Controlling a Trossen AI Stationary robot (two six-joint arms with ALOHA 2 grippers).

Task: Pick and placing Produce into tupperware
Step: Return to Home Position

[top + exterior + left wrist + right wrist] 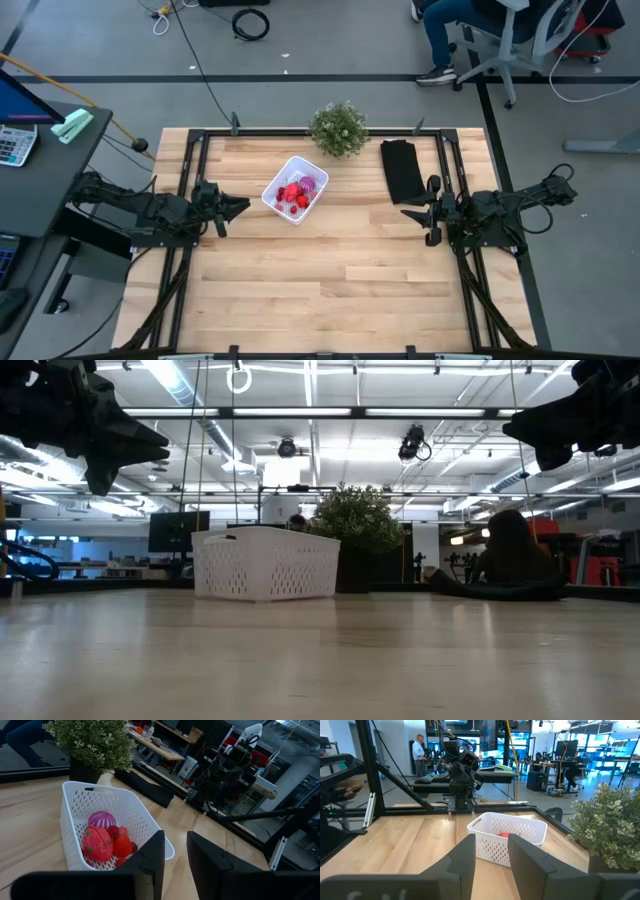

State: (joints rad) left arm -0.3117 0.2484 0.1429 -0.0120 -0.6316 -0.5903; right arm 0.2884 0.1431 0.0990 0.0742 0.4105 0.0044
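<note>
The tupperware, a white perforated container, stands on the wooden table left of centre, toward the far edge. The produce lies inside it: several red pieces and one pinkish-purple striped ball. My left gripper hovers level above the table just left of the container, mostly shut, with nothing between its fingers. My right gripper hovers level well to the container's right, partly open, and empty too. In the low view both grippers hang high above the tabletop.
A green potted plant stands at the far edge behind the container. A black folded cloth lies to its right. A black frame borders the table. A seated person is beyond the far edge.
</note>
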